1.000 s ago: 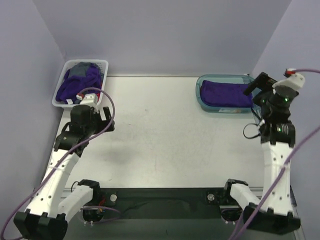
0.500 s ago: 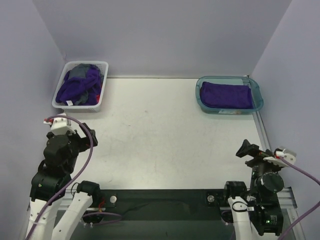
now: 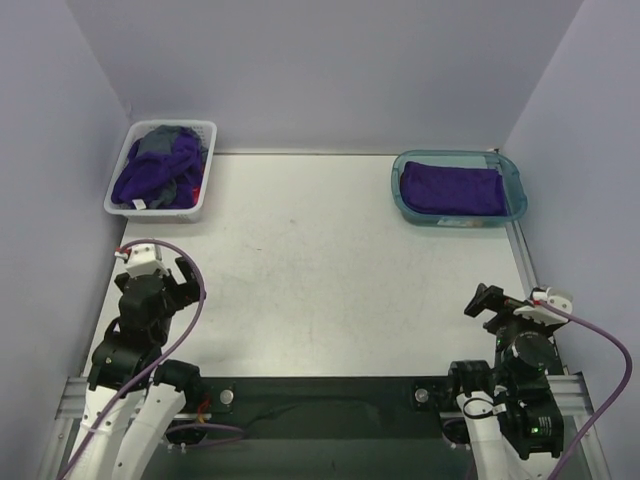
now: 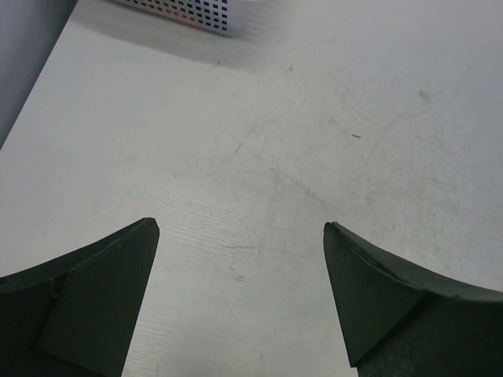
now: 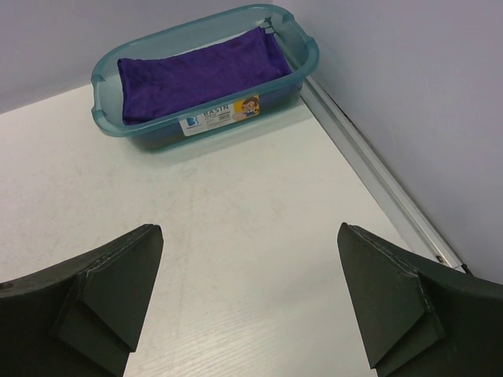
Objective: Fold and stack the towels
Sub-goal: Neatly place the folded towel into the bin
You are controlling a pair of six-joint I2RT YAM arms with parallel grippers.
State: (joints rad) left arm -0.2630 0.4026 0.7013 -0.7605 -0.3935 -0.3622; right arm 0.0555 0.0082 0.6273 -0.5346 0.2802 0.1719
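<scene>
Crumpled purple towels (image 3: 160,172) fill the white basket (image 3: 118,205) at the back left, with a grey cloth on top and a rust-red bit (image 3: 197,192) at the right side. A folded purple towel (image 3: 450,188) (image 5: 196,75) lies flat in the teal tray (image 3: 515,180) (image 5: 102,78) at the back right. My left gripper (image 3: 155,278) (image 4: 241,236) hovers open over bare table near the front left, holding nothing. At the front right my right gripper (image 3: 492,303) (image 5: 250,239) is open and empty too, pointing toward the tray.
The basket's lower edge (image 4: 189,12) shows at the top of the left wrist view. A metal rail (image 5: 377,181) runs along the table's right edge beside the wall. Purple walls close in the left, back and right sides.
Both arms have drawn back from the far containers to the near edge, the left from the basket and the right from the tray. Both grippers stayed open and empty.
</scene>
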